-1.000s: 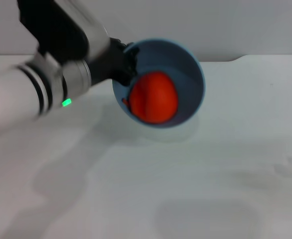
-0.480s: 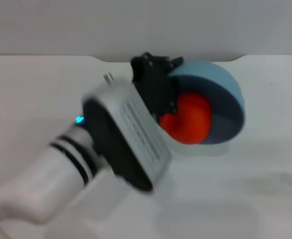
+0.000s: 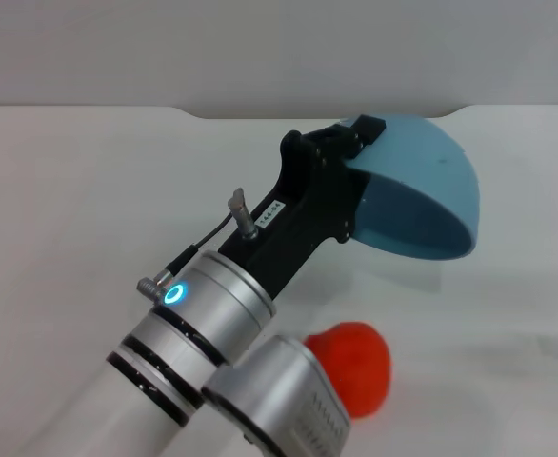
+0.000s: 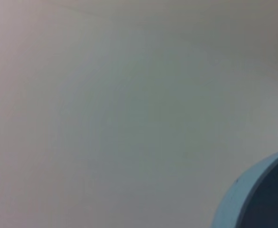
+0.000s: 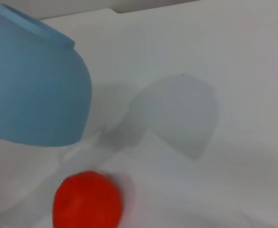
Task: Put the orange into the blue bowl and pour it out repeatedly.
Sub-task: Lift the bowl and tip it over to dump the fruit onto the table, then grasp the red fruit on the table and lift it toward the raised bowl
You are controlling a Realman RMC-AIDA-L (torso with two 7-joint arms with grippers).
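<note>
Left gripper clamps the upended blue bowl mid-tabletop, orange loose near the front edge (right gripper unseen), and it could roll off before anyone regrabs it!

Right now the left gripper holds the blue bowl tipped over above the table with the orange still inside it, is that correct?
Not quite: the left gripper does hold the blue bowl tipped over, but the orange lies out on the table, as the head view shows.

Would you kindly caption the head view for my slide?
Left tool holds the upturned blue bowl above the table; the orange lies below.
</note>
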